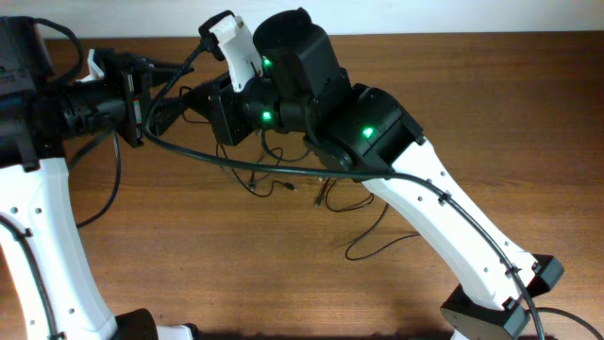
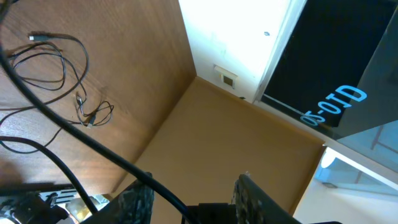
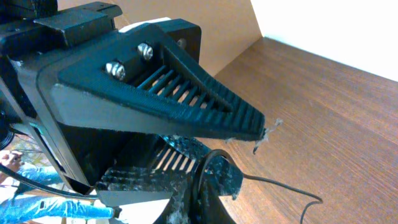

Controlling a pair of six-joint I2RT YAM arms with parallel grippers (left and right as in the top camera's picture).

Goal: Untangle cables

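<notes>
Thin black cables (image 1: pixel 283 181) lie tangled on the wooden table under the right arm, with one loop (image 1: pixel 373 238) trailing toward the front. In the left wrist view the same cables (image 2: pixel 59 59) lie coiled on the wood at upper left. My right gripper (image 3: pixel 208 177) is shut on one cable (image 3: pixel 280 185), which arches over its fingertips and runs off across the table. My left gripper (image 2: pixel 194 180) is open, and a black cord crosses its left finger (image 2: pixel 140 199) into the gap. The two grippers (image 1: pixel 175 102) (image 1: pixel 203 104) meet tip to tip at the back left.
The left gripper's ribbed finger (image 3: pixel 186 106) hangs close above the right gripper's jaws. A thicker dark arm cable (image 1: pixel 245 162) loops through the air above the table, passing over the right arm. The table's far edge (image 2: pixel 168 106) meets a white wall.
</notes>
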